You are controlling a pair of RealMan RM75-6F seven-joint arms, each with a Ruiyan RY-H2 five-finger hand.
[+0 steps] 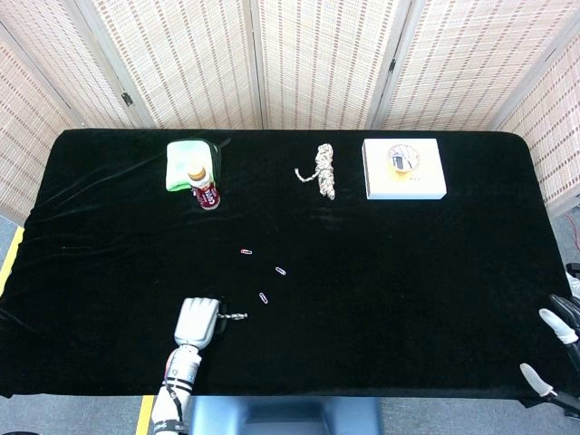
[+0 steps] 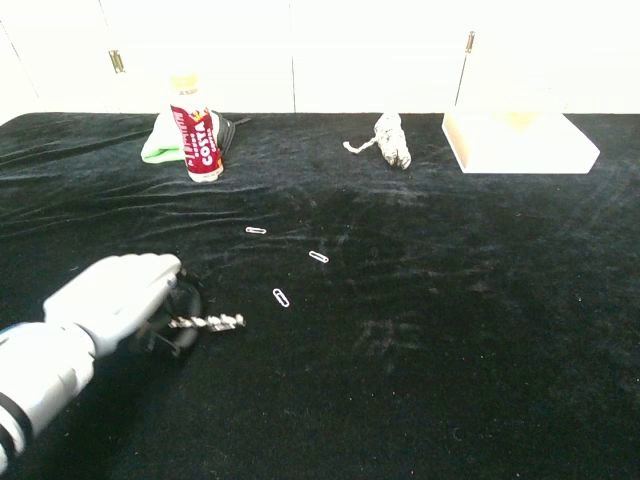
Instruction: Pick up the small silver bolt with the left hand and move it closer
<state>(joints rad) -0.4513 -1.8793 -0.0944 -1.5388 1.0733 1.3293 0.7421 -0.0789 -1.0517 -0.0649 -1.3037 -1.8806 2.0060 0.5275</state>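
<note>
Lettering reading "COSTA" runs down the red label of the small bottle (image 2: pixel 201 133) near the table's far left corner; we can read it only in the chest view, since the head view shows just the cap and a red blur. The bottle stands upright just in front of a green cloth (image 1: pixel 185 162).

Near the front left edge of the black table (image 1: pixel 408 299), our left hand (image 1: pixel 199 323) has its fingers curled around one end of the small silver bolt (image 2: pixel 208 323), so we are gripping it. The bolt lies roughly level, its free end pointing toward the table's middle. From the chest view we cannot tell whether it touches the cloth or sits just above it.

Three paper clips (image 2: pixel 281 297) lie in a triangle between the bolt and the middle of the table.

At the far edge, a coil of rope (image 1: pixel 322 170) lies near the centre, and a white box (image 1: pixel 403 169) sits toward the far right corner. The head view shows a round orange item on the box's top; the chest view shows only its side and a pale top edge.

Our right hand (image 1: pixel 555 344) appears only in the head view, past the table's front right corner, fingers spread and holding nothing.
</note>
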